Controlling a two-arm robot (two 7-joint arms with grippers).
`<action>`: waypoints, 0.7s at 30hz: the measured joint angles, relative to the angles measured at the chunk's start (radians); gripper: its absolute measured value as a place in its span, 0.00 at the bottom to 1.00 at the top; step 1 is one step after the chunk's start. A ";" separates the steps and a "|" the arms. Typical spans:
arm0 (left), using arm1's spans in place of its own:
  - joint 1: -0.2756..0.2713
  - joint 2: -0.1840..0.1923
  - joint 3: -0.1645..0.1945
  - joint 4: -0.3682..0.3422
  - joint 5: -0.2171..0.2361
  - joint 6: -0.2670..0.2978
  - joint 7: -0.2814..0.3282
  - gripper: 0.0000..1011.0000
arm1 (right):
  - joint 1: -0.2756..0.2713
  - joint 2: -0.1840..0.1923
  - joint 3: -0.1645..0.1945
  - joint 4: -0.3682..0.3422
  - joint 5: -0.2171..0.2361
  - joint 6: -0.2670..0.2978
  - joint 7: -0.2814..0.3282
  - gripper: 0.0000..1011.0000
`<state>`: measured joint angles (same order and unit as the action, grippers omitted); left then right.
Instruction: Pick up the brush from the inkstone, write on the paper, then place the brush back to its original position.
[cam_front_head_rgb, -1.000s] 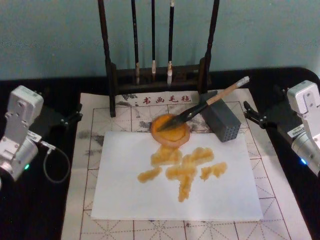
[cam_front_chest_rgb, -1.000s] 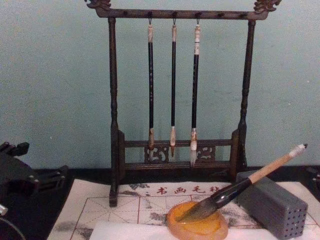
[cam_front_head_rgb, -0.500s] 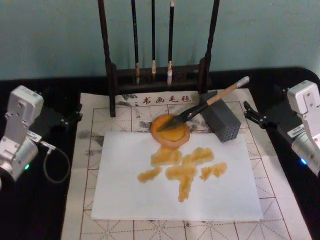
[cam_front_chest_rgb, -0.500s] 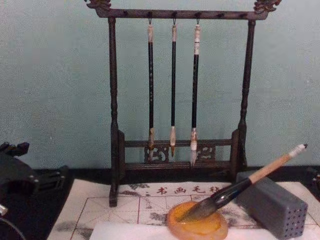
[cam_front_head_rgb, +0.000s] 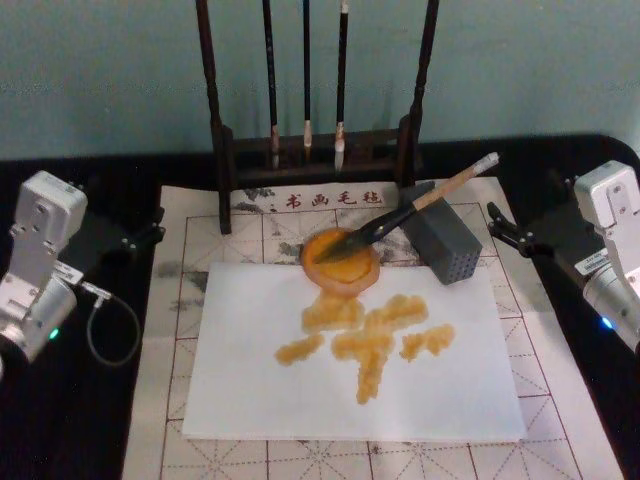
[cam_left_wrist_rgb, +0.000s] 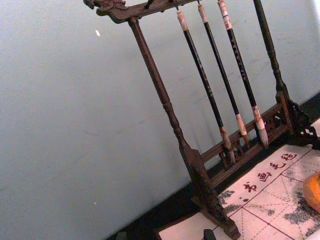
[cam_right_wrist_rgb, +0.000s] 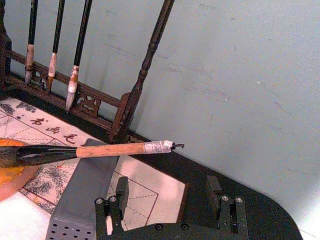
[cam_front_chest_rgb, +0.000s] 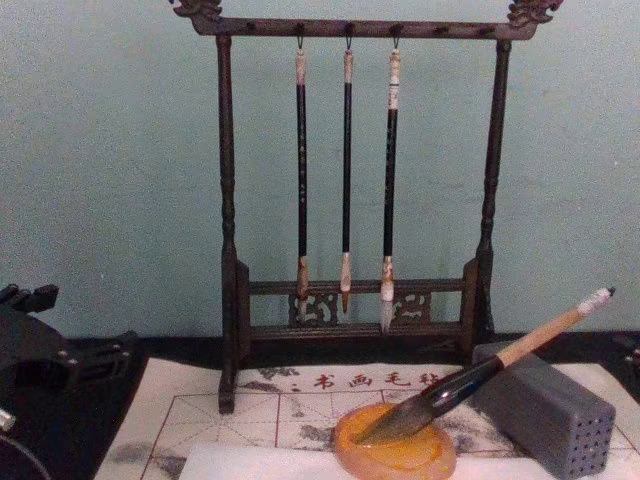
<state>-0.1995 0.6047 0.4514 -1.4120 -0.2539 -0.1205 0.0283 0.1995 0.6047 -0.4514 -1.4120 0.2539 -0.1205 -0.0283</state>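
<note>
Brush (cam_front_head_rgb: 400, 215) hadn't shifted over the last second: bristles in the inkstone (cam_front_head_rgb: 350, 272), handle on the grey block (cam_front_head_rgb: 445, 245), left of your released right pincer (cam_right_wrist_rgb: 167, 183). Your left pincer (cam_front_head_rgb: 155, 225) sat released farther left. With the paper (cam_front_head_rgb: 260, 380) marked, you looked finished.

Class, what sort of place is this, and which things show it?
Probably a calligraphy practice desk: a wooden rack hung with three thin brushes, a grid-lined mat printed with Chinese characters, and a large brush resting its tip in an orange inkstone.
</note>
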 joint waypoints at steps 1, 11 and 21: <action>0.000 0.000 0.000 0.000 0.000 0.000 0.000 0.99 | 0.000 0.000 0.000 0.000 0.000 0.000 0.000 0.99; 0.000 0.000 0.000 0.000 0.000 0.000 0.000 0.99 | 0.000 0.000 0.000 0.000 0.000 0.000 0.000 0.99; 0.000 0.000 0.000 0.000 0.000 0.000 0.000 0.99 | 0.000 0.000 0.000 0.000 0.000 0.000 0.000 0.99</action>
<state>-0.1995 0.6047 0.4514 -1.4120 -0.2539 -0.1205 0.0283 0.1995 0.6047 -0.4514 -1.4120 0.2539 -0.1205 -0.0283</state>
